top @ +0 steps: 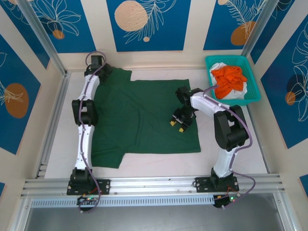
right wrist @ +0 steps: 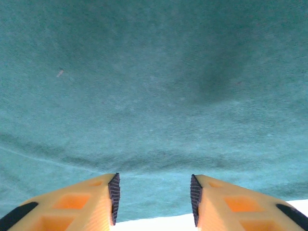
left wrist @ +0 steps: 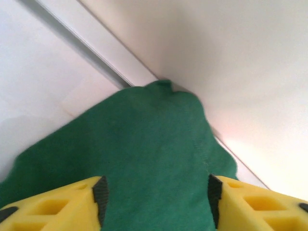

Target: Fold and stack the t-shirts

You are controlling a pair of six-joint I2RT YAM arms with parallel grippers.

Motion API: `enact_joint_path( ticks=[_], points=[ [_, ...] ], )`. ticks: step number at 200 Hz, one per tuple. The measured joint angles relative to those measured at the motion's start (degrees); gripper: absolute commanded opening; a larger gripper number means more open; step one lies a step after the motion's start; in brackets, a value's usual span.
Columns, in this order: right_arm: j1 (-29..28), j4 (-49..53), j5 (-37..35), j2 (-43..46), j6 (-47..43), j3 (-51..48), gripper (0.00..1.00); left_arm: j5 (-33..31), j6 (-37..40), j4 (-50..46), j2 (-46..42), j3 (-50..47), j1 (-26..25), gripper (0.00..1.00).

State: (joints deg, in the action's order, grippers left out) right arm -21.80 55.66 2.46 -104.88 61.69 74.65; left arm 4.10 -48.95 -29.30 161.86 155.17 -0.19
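Note:
A large dark green t-shirt lies spread flat on the white table. My left gripper is at its far left sleeve, by the back wall. In the left wrist view the jaws stand open over the green sleeve, gripping nothing. My right gripper hovers over the shirt's right half, near its edge. Its yellow fingers are apart, so the right gripper is open above the flat cloth. An orange t-shirt and a white one lie bunched in the basket.
The teal mesh basket stands at the back right corner. A metal rail runs along the table's left side, and another rail meets the wall just behind the sleeve. Bare table lies right of the shirt.

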Motion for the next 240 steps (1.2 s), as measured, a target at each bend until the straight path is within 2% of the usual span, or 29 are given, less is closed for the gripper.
enact_joint_path(
  ticks=[16,37,58,71,90,120,148,171,189,210,222,240],
  points=[
    [0.74,0.57,-0.63,2.51,-0.20,-2.32,0.53,1.05,0.26,-0.15,-0.52,0.00,-0.11,0.72],
    [2.47,1.05,-1.66,8.17,-0.22,-6.25,0.57,2.12,1.75,-3.37,-3.02,-0.04,-0.79,0.75],
    [4.59,1.81,-2.95,14.56,-0.63,-9.94,0.58,1.86,4.22,-9.18,-10.45,-3.54,-1.70,0.75],
    [5.90,2.14,-3.63,18.67,-1.38,-12.79,0.58,1.09,5.88,-11.23,-19.23,-11.78,-2.95,0.74],
    [7.17,2.84,-4.48,25.18,-3.19,-17.84,0.58,-0.98,7.65,-12.04,-37.18,-31.34,-6.54,0.71],
    [7.26,3.13,-4.92,38.42,-4.92,-27.06,0.58,-4.26,8.63,-13.20,-64.59,-61.46,-16.37,0.68],
    [7.26,2.84,-4.39,52.57,-4.90,-36.92,0.55,-7.58,6.27,-18.10,-80.50,-82.53,-25.07,0.62],
    [7.37,1.88,-4.13,58.62,-4.68,-43.28,0.53,-10.23,0.74,-24.28,-93.66,-98.47,-28.20,0.54],
    [7.98,0.37,-3.98,58.90,-4.44,-46.36,0.52,-11.06,-4.98,-30.05,-106.51,-106.66,-28.61,0.47],
    [8.46,-1.73,-3.96,58.05,-4.28,-47.43,0.51,-12.28,-9.75,-36.37,-118.75,-110.31,-28.61,0.41],
    [8.68,-2.86,-3.82,58.07,-4.28,-47.43,0.49,-13.07,-11.80,-39.63,-122.86,-110.99,-28.72,0.40],
    [8.79,-4.04,-3.72,58.12,-4.28,-47.43,0.48,-13.90,-13.77,-43.76,-124.50,-112.39,-28.79,0.40]
  ],
)
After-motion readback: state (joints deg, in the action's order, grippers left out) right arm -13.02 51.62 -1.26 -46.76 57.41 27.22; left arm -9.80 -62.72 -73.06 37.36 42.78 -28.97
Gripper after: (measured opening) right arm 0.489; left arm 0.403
